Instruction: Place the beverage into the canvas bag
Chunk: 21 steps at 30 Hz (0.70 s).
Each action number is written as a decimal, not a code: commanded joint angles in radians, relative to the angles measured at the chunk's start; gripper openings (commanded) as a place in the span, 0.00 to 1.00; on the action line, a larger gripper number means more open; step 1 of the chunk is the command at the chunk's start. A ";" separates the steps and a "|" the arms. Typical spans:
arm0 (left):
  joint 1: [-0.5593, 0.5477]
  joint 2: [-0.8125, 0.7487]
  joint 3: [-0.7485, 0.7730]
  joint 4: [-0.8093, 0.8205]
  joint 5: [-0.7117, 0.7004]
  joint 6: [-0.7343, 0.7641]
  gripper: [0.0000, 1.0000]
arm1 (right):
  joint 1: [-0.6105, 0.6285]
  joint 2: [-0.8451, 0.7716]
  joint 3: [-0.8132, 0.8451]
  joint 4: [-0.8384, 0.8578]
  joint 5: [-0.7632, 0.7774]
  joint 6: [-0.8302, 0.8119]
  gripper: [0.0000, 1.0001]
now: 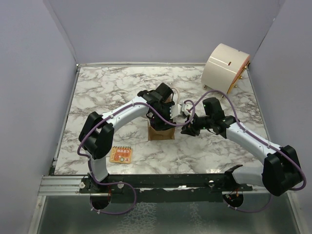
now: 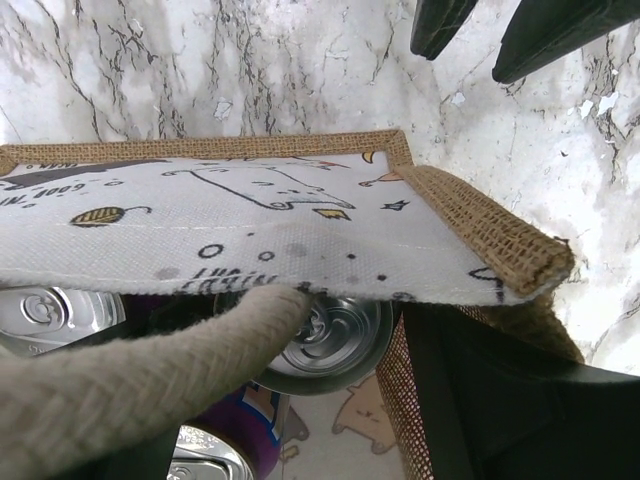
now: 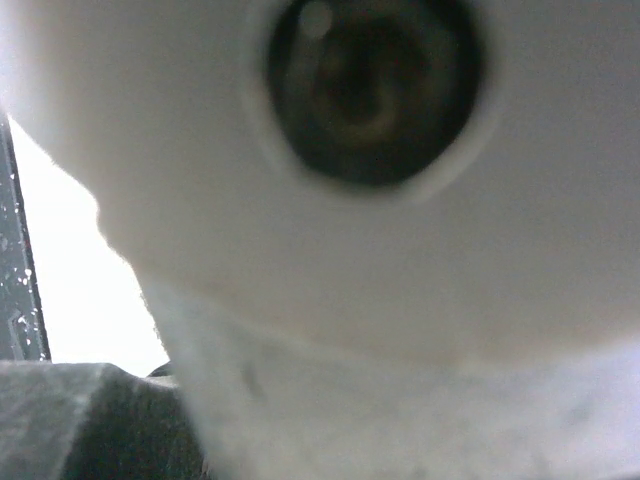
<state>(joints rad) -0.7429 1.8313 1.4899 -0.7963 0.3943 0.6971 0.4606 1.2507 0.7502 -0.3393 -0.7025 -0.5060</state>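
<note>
From above, the left arm (image 1: pixel 129 109) covers most of the bag (image 1: pixel 161 134), so its mouth is hidden. In the left wrist view the cans (image 2: pixel 335 335) lie half hidden under the bag's wall, and the handle (image 2: pixel 130 390) is blurred and cut off. A blurred white thing (image 3: pixel 400 300) fills the right wrist view; what it is, I cannot tell. The print on the packet (image 1: pixel 120 155) is too small to read.

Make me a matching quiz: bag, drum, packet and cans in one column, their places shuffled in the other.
Things:
1 bag
2 drum
3 packet
4 cans

Places:
A far right corner of the table
B inside the bag
C middle, standing upright
D front left, lying flat

Pairs: 1-C, 2-A, 3-D, 4-B
</note>
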 commanded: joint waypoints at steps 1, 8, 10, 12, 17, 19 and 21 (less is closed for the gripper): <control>-0.046 -0.018 -0.007 0.012 -0.017 -0.041 0.82 | 0.027 -0.030 0.018 0.083 -0.044 -0.029 0.24; -0.046 -0.042 0.005 -0.021 0.026 -0.021 0.82 | 0.027 -0.022 0.017 0.085 -0.039 -0.029 0.24; -0.046 -0.050 0.008 -0.035 0.034 -0.014 0.82 | 0.027 -0.020 0.019 0.086 -0.039 -0.028 0.24; -0.046 -0.058 0.012 -0.043 0.037 -0.006 0.82 | 0.027 -0.019 0.019 0.086 -0.038 -0.028 0.24; -0.046 -0.084 0.030 -0.063 0.050 0.004 0.81 | 0.027 -0.017 0.019 0.088 -0.036 -0.028 0.24; -0.046 -0.096 0.036 -0.067 0.055 0.007 0.81 | 0.027 -0.019 0.019 0.088 -0.041 -0.028 0.24; -0.046 -0.107 0.040 -0.074 0.057 0.012 0.81 | 0.027 -0.021 0.020 0.085 -0.051 -0.029 0.24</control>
<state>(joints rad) -0.7467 1.7844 1.4925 -0.8295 0.3943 0.6914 0.4706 1.2453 0.7502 -0.2924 -0.7235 -0.5224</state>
